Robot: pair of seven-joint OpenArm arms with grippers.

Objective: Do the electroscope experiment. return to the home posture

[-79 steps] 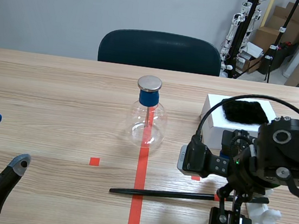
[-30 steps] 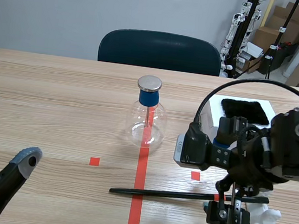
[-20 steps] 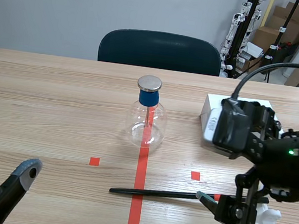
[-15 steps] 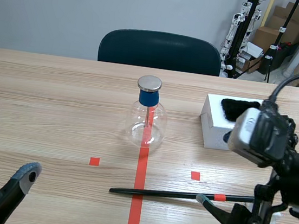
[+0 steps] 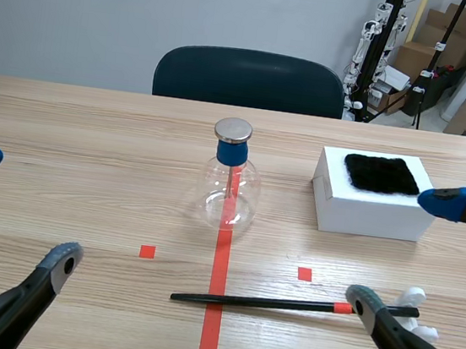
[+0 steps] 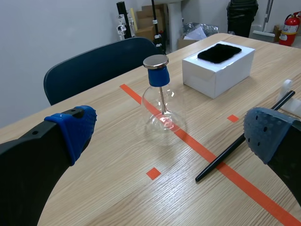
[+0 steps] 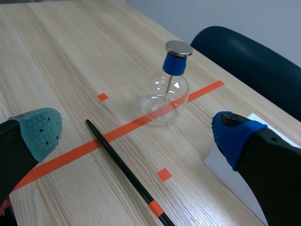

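Glass electroscope upright on the table, both grippers spread wide and empty.

I see the electroscope [image 5: 230, 183] ahead of and between the fingers of each gripper, well apart from all four. The left gripper [image 5: 20, 210] is at full spread with nothing in it, and the right gripper [image 5: 402, 251] is the same. The black rod [image 5: 268, 302] lies flat on the table [image 5: 91, 149] ahead of the right fingers. Its orange-banded end is just beside the nearer right fingertip [image 5: 362, 299], by a small white stand [image 5: 415, 297]; I cannot tell if rod and stand touch. The white box [image 5: 364, 214] with the fur pad [image 5: 378, 173] sits just beside the far right finger. My risk call: if the right arm drops or swings inward while settling home, that near finger clips the rod end. The rod would then roll or skid toward the flask, which is glass, looks top-heavy and would tip easily. The left side looks safe.
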